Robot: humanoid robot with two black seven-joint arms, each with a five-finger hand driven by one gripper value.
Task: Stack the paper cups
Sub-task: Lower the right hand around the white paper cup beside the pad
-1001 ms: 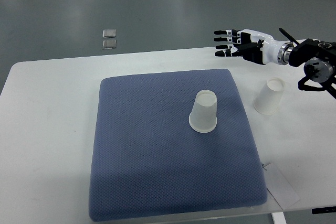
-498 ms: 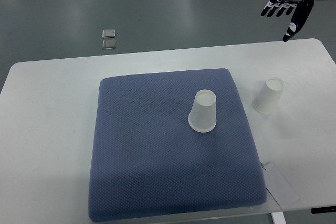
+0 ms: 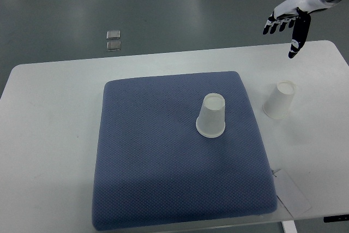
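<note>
Nudging leftward, the right robot hand stays spread.

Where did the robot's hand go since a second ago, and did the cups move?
The right hand swung from above the table's far edge up toward the top right corner, fingers spread, holding nothing. Both paper cups stayed put: one upside down on the blue mat, one on the white table.

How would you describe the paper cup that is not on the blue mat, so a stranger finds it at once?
Start from the blue mat on the white table. Right of the mat, on bare tabletop, stands an upside-down paper cup. The other cup is on the mat.
</note>
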